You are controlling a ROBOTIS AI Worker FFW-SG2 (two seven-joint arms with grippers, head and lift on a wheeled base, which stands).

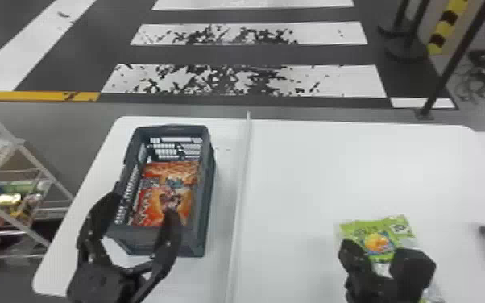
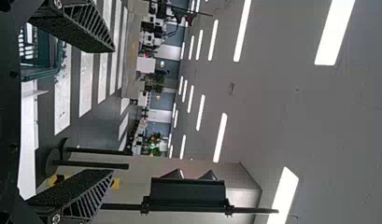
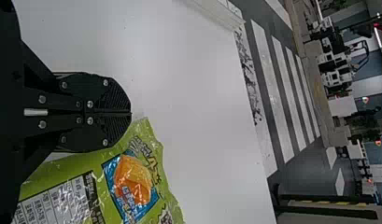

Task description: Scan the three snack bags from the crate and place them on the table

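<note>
Where it wrinkles — the green bag (image 3: pixel 109 175) shines.

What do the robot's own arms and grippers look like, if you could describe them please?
Both are black. The left gripper has wedge-shaped fingers with rough, grainy faces, slanted ribs along their open sides and silver screws near their bases. The right gripper shows finely ribbed, rounded finger ends, round silver screws and a short silver pin.

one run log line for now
left gripper: open, by dark gray plastic crate | right gripper: shut, at green printed snack bag | crate: red-orange snack packaging inside
</note>
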